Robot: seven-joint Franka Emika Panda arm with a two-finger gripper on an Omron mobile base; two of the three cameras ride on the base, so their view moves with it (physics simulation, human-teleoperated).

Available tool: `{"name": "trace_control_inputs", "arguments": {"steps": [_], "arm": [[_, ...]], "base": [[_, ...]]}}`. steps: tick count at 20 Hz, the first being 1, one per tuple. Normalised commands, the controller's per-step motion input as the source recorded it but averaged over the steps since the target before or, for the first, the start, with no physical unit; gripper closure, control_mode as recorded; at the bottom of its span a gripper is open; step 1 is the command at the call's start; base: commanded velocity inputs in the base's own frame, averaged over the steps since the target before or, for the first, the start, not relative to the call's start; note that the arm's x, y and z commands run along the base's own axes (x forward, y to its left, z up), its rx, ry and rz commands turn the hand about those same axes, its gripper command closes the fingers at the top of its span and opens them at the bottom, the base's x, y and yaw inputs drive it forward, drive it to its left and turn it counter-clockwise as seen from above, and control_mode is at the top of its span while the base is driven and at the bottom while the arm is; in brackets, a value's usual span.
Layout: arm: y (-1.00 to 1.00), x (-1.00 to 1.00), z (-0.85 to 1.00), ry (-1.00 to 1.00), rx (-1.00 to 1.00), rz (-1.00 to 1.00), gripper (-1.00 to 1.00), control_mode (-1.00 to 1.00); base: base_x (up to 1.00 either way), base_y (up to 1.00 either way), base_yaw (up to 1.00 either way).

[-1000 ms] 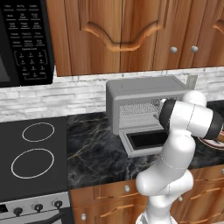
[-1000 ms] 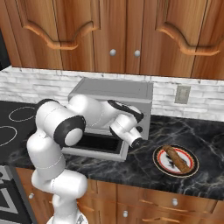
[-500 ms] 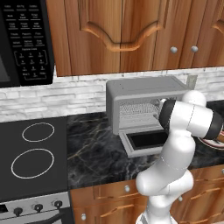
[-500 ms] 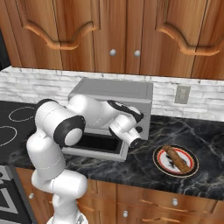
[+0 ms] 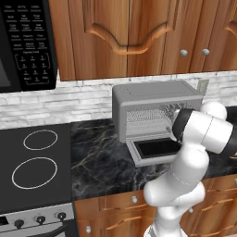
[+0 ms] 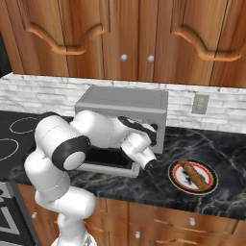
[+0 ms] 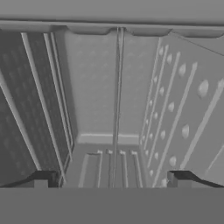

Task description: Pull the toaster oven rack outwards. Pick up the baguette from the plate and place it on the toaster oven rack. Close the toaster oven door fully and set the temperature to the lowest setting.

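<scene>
The toaster oven door (image 5: pixel 155 150) hangs open. The gripper (image 7: pixel 113 180), jaws spread wide and empty, points into the toaster oven (image 6: pixel 126 103), maybe near the toaster oven rack (image 7: pixel 117 105). The baguette (image 6: pixel 195 174) lies on the plate (image 6: pixel 178 178).

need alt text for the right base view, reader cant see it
A white robot arm reaches into an open grey toaster oven on a dark marble counter, its door folded down. To the right, a baguette lies on a plate; wooden cabinets hang above.
</scene>
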Motion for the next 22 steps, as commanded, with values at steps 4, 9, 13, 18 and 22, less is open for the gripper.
{"name": "trace_control_inputs", "arguments": {"steps": [4, 9, 13, 18, 22], "arm": [[0.0, -0.19, -0.32, 0.07, 0.08, 0.0, -1.0, -1.0], [0.02, 0.49, -0.19, 0.0, 0.05, -0.02, -1.0, -1.0], [0.05, 0.72, -0.29, 0.0, 0.02, -0.03, -1.0, -1.0], [0.0, 0.75, -0.52, 0.0, 0.01, -0.01, -1.0, -1.0], [0.03, 0.6, -0.72, -0.04, 0.0, 0.0, -1.0, -1.0]], "base": [[0.0, 0.0, 0.0], [0.0, 0.0, 0.0], [0.0, 0.0, 0.0], [0.0, 0.0, 0.0], [0.0, 0.0, 0.0]]}}
